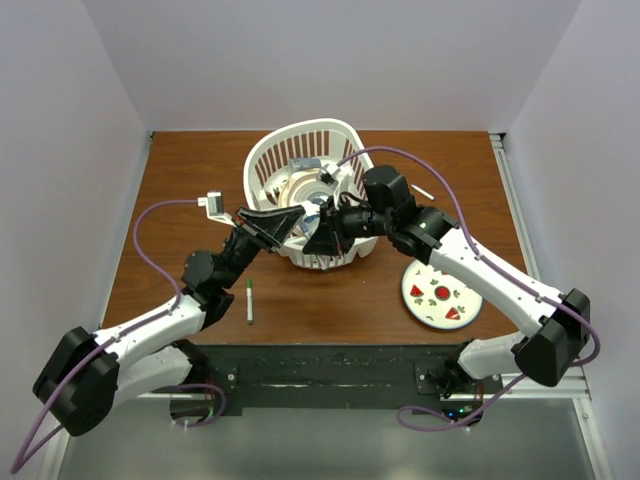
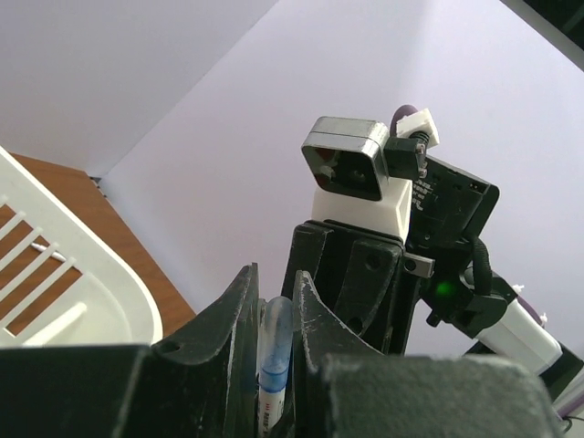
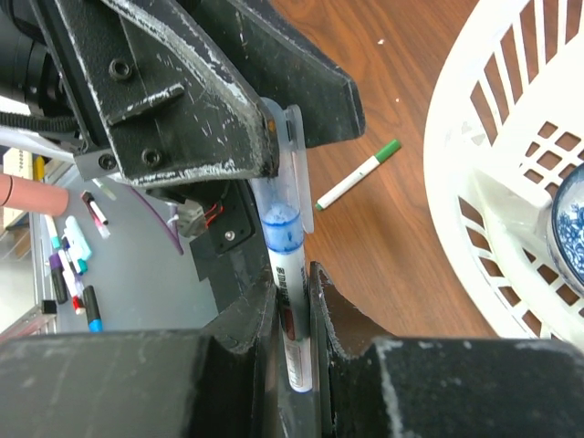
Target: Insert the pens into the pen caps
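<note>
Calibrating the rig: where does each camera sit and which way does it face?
Top external: above, behind the bases, facing down on the table; both arms show.
Left wrist: looks up past its fingers at the right tool.
Right wrist: looks down past its fingers at the left tool.
Wrist views share the blue pen.

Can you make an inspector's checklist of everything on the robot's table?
Surface: brown wooden table.
Job's things: blue pen with a see-through cap seemingly over its tip, held in the air; green-capped pen lying on the table.
Clutter: white basket holding dishes; strawberry plate.
End effectors: left end effector shut on the see-through cap; right end effector shut on the blue pen.
Cables: purple cables loop along both arms.
Surroundings: pale walls; spare markers on a grey surface past the table's edge.
</note>
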Tool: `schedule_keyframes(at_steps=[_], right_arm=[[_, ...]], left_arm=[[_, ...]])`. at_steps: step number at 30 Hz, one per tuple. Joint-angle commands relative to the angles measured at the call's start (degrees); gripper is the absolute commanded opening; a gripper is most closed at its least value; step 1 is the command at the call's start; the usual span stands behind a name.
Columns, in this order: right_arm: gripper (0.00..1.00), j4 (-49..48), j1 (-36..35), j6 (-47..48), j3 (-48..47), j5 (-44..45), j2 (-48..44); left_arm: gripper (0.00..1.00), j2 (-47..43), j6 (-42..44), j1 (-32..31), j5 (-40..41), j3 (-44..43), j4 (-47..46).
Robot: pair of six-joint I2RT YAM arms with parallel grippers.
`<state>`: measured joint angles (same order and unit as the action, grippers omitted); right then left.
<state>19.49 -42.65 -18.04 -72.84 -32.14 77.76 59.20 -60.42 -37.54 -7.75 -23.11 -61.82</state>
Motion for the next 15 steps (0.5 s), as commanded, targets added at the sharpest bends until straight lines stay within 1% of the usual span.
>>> schedule_keyframes(at_steps=[1,4,6,10,12,13,15], right_arm=[[0.0,-36.45,7.93,-2.44,-11.18,19.92,1.61],[0.0,-36.62,10.04,-3.22,-11.8,19.92,1.61],[0.0,-36.28,10.66,-3.23,-12.94,19.92,1.96],[0.0,-36.62,10.84,-3.14,-15.05,18.35,3.63],[0.0,-37.06,10.84,-2.44,-15.58,15.89,4.33],[0.0,-37.06,10.75,-1.04,-15.84,15.01,4.59],[0.0,-36.63,10.84,0.28,-16.11,12.38,5.56]], left_arm=[[0.0,1.37,-1.9,-10.54,-30.49,4.21,7.06],[0.0,-1.01,0.03,-10.62,-28.46,4.22,11.88],[0.0,-1.37,-0.22,-10.62,-28.11,4.48,11.99],[0.0,1.78,-1.8,-12.11,-28.9,3.96,7.69],[0.0,3.02,-3.11,-12.64,-29.08,4.74,3.49],[0.0,3.29,-4.86,-12.99,-28.99,5.01,2.33],[0.0,3.82,-5.75,-13.52,-29.25,4.75,1.8]])
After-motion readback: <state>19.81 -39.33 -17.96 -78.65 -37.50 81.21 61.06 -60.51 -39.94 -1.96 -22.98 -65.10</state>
